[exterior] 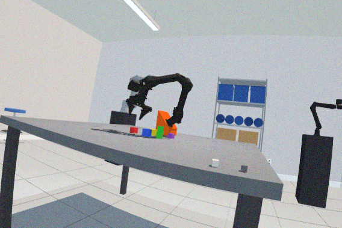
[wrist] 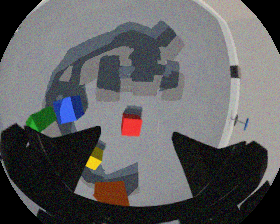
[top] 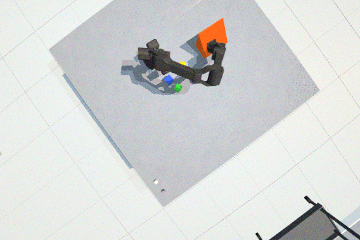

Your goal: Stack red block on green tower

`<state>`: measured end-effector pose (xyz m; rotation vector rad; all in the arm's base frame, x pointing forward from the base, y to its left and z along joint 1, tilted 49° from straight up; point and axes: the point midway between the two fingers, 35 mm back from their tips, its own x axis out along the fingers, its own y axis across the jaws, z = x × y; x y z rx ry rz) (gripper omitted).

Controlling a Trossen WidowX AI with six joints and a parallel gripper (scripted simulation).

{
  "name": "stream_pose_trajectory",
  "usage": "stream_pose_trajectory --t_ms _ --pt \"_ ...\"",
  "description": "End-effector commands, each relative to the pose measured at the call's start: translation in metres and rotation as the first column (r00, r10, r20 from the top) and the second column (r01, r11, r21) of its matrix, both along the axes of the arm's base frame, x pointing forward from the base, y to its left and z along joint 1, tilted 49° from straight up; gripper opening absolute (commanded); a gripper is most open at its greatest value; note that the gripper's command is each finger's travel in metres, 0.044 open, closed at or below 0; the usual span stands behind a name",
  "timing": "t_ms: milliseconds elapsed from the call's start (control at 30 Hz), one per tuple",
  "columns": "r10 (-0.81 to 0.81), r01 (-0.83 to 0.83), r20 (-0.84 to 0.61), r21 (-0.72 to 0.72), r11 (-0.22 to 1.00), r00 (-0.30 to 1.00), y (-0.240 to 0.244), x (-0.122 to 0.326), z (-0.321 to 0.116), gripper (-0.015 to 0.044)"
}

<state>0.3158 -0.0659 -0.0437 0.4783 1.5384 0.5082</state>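
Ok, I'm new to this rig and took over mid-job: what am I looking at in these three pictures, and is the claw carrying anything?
The dark jointed machine is one robot arm on an orange base. One picture looks straight down at the grey table, one looks from the side of the room, and the round one comes from a camera on the arm's wrist, looking down between the fingers. The gripper is open and carries nothing. It hangs above the red block, which sits on the table. Nearby stand a blue block, a yellow block, a small purple block and the taller green tower, where the red block must go.
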Motion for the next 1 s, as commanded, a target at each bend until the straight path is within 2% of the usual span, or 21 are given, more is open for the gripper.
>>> stream_pose_trajectory --t_ms 0,133,333,567,967 --pt "-0.017 0.025 -0.062 0.127 0.992 0.998 -0.008 -0.012 -0.006 0.044" --pt "-0.033 0.053 -0.095 0.211 0.976 0.995 -0.015 -0.02 -0.007 0.044" --pt "-0.033 0.053 -0.095 0.211 0.976 0.995 -0.012 -0.019 -0.01 0.044" --pt "-0.033 0.053 -0.094 0.212 0.976 0.995 0.02 -0.022 -0.038 0.044" --pt "-0.033 0.053 -0.094 0.213 0.976 0.995 0.03 -0.023 -0.044 0.044"
